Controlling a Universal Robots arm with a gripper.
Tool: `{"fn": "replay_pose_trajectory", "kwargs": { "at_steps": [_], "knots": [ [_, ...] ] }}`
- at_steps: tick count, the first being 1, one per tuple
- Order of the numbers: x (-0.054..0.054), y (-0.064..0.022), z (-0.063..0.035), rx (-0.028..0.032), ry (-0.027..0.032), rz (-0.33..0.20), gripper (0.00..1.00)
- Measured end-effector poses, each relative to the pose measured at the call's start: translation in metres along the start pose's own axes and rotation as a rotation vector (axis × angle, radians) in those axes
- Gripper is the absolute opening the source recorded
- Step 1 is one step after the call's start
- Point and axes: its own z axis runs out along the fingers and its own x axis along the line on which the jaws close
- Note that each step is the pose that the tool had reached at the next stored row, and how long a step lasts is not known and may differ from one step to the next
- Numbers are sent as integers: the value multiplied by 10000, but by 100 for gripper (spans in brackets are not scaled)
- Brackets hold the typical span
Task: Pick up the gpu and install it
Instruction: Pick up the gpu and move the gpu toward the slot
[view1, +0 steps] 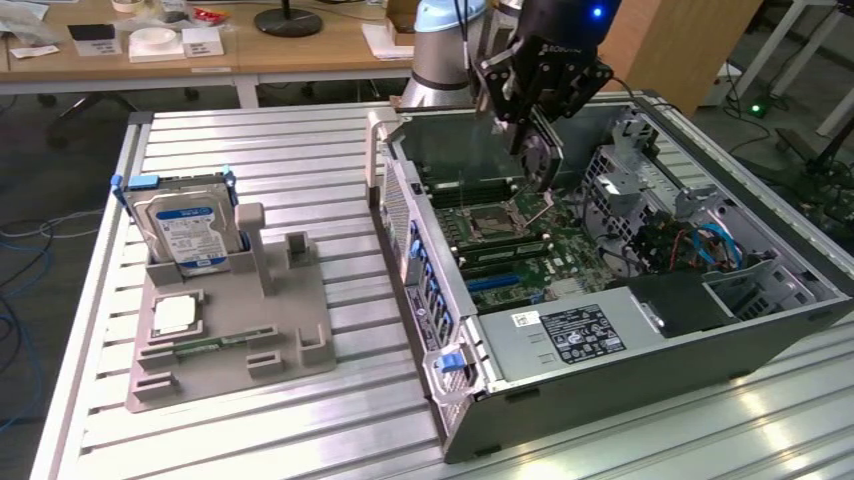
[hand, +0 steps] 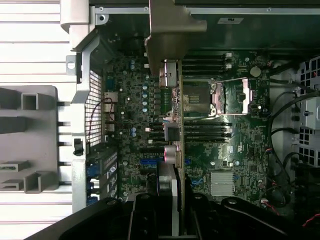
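The jaws are closed on the top edge of the gpu (view1: 539, 162) and hold it on edge inside the open computer case (view1: 601, 390), above the motherboard (view1: 534, 265) near the processor socket (hand: 197, 97). Well apart on the tabletop (view1: 267, 150), a hard drive (view1: 187, 228) stands in a grey holder (view1: 267, 345).

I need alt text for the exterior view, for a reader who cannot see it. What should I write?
A robot gripper holds a graphics card on edge over the motherboard inside an open computer case on a metal table. At the exterior view's left, a grey holder carries a hard drive.
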Motion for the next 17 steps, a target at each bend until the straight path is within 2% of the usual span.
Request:
{"fn": "replay_pose_trajectory", "kwargs": {
  "at_steps": [17],
  "knots": [
    [-318,6,16,0,-1,2,28]
  ]
}}
